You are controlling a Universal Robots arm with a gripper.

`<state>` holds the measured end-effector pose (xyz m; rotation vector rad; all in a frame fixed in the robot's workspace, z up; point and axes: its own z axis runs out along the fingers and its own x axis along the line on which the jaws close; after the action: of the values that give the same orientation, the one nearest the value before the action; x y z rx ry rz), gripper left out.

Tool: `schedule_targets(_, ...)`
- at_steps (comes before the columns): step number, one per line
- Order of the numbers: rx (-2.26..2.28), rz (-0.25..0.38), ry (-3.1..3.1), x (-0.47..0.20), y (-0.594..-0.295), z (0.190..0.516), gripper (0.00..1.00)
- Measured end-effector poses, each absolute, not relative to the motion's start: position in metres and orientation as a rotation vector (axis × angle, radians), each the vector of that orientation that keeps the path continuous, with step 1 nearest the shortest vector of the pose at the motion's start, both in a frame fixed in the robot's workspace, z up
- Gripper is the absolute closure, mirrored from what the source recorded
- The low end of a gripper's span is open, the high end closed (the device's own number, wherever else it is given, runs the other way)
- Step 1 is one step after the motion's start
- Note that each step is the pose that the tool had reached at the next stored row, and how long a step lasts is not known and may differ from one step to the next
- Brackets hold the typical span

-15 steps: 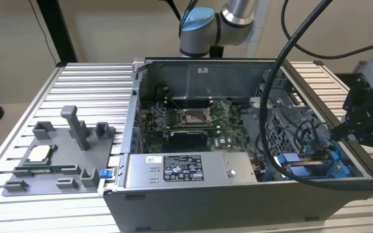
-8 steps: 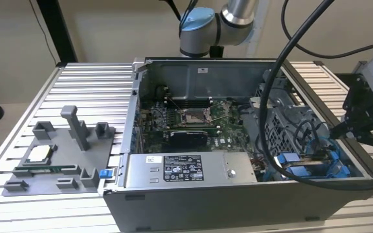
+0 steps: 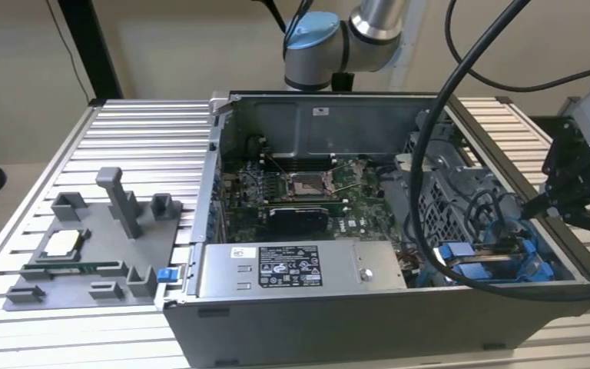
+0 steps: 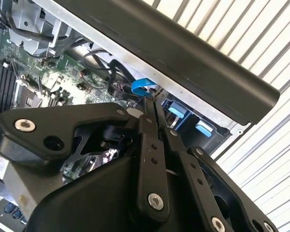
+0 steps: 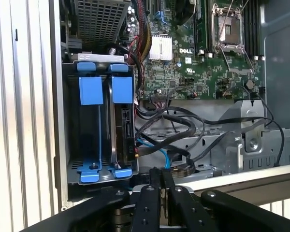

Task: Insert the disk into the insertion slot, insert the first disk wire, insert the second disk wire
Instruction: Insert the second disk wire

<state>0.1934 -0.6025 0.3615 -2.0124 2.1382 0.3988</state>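
The disk [image 5: 123, 126] stands on edge in its blue frame inside the insertion slot [image 5: 70, 145], the grey bay in the open case, beside a second blue frame [image 5: 90, 90]. In the exterior view the insertion slot [image 3: 490, 260] is at the case's front right corner. My gripper [image 5: 160, 175] is shut, with nothing seen between its fingers, and hovers over the case wall beside the bay. A blue wire [image 5: 157, 153] and black wires [image 5: 183, 137] lie loose just in front of the fingertips [image 4: 148, 107]. In the exterior view the gripper [image 3: 541, 201] hangs over the case's right side.
The motherboard [image 3: 306, 192] fills the case floor and a grey labelled power-supply box [image 3: 290, 270] lies along the front. Thick black cables [image 3: 449, 115] drape over the case's right wall. A grey fixture [image 3: 101, 246] with small parts sits on the slatted table at the exterior view's left.
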Motion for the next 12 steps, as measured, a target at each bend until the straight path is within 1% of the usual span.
schedule_targets(10,-2.014,0.399,2.137,0.1934,-0.6027,0.3615,1.00)
schedule_targets(11,-2.014,0.399,2.137,0.1933,-0.6027,0.3615,0.00)
schedule_targets(12,-2.014,0.399,2.137,0.1934,-0.6027,0.3615,0.00)
